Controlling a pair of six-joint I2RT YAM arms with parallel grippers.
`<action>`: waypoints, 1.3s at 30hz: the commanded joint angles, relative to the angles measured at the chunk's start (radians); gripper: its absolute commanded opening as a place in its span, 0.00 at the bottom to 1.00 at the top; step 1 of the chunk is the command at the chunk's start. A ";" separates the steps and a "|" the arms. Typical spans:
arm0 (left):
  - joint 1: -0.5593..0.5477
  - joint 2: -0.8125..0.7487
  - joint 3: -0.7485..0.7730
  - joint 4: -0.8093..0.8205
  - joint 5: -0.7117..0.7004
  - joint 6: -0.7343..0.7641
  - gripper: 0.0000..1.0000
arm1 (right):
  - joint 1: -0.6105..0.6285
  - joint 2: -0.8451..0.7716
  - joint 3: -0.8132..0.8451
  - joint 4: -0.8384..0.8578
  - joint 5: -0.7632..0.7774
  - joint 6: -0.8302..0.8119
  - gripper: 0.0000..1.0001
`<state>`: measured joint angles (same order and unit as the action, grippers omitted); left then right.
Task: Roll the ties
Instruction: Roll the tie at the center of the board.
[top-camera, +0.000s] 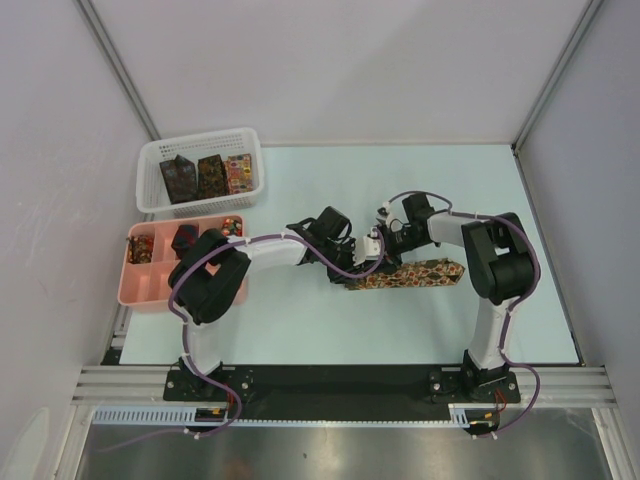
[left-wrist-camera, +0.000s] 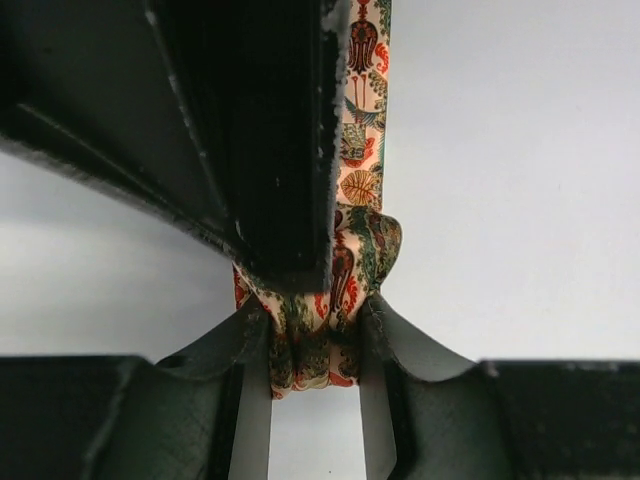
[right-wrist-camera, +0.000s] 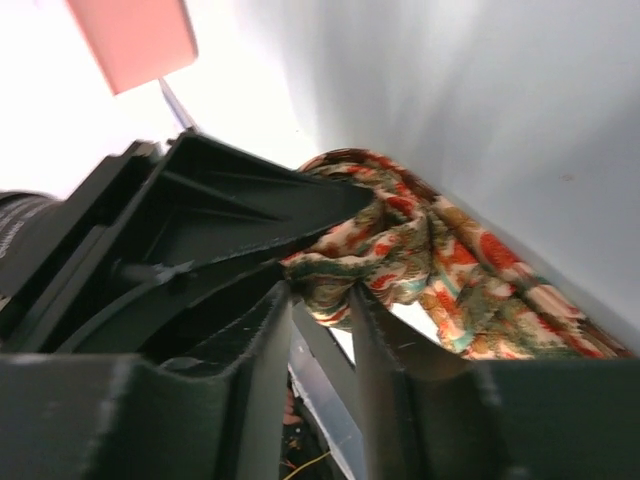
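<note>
My left gripper (left-wrist-camera: 315, 345) is clenched on the bunched end of the tie (top-camera: 415, 272), squeezing the fabric into a thick wad between my fingertips. My right gripper (right-wrist-camera: 318, 308) looks closed on that same wad from the opposite side, nipping only a fold at its tips. The rest of the tie lies flat on the table (top-camera: 300, 320) as a strip running off to my right, well apart from the white basket (top-camera: 150, 195) and the pink tray (top-camera: 135, 290). My worry is the crowding: the two grippers sit almost touching, so any turn of one wrist could knock the other. The right hold seems shallow, and a tug from my left could pull the fold free. The wad is crumpled rather than coiled, so winding from here may give a lopsided roll, with the loose strip twisting as it drags
</note>
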<state>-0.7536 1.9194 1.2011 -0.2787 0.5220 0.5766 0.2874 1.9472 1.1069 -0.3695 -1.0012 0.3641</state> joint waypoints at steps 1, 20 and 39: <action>-0.003 0.013 0.012 -0.068 -0.025 0.011 0.36 | -0.010 0.041 0.014 -0.048 0.082 -0.045 0.20; 0.033 -0.066 -0.028 0.122 0.082 -0.124 0.88 | -0.091 0.114 0.007 -0.166 0.292 -0.179 0.00; 0.000 0.061 0.094 -0.019 0.043 -0.121 0.26 | -0.016 0.159 0.037 -0.040 0.133 -0.034 0.06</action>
<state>-0.7383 2.0018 1.2575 -0.1913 0.6014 0.4030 0.2047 2.0529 1.1290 -0.4763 -0.9241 0.3370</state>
